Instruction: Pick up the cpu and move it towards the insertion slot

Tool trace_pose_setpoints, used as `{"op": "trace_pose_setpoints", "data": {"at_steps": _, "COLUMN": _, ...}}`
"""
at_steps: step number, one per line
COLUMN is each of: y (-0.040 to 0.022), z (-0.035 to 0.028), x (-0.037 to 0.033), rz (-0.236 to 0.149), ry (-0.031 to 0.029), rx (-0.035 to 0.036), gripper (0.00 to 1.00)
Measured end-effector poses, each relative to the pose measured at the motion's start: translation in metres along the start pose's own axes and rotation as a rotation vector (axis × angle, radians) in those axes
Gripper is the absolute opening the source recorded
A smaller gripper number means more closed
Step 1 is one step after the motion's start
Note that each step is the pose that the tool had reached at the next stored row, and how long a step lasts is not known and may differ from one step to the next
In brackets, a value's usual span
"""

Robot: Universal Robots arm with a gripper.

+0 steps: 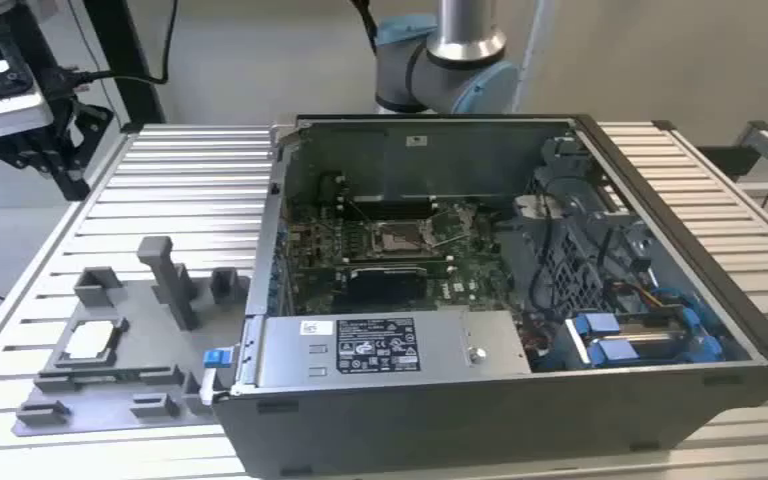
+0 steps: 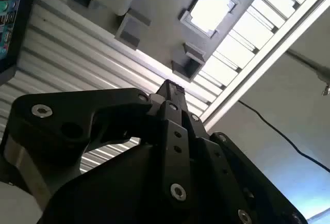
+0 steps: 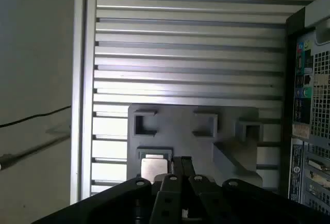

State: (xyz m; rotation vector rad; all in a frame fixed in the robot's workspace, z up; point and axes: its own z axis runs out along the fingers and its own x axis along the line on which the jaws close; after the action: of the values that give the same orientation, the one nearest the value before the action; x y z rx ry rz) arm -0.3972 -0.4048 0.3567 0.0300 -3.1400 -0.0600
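Ribbed table [image 1: 184, 200]: the cpu [image 1: 92, 340] lies in its tray [image 1: 117, 400], lower left of the exterior view, with the slot [image 1: 398, 237] mid-frame. The gripper [image 1: 64, 175], upper left, looks pinched shut and empty. A good pick means centring squarely over the cpu and descending level.

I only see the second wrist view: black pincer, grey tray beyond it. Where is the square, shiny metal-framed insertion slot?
Observer: In the exterior view, the square metal-framed insertion slot sits inside the open grey computer case.
Operator: Is anything seated in it?
Observer: No, its pale centre is bare.
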Motion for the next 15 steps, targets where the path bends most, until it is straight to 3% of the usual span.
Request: {"op": "trace_pose_setpoints", "data": {"at_steps": 15, "y": -0.0006, "z": 0.0002, "x": 0.0018, "rz": 0.0, "ry": 0.0001, "rx": 0.0001, "gripper": 0.0}}
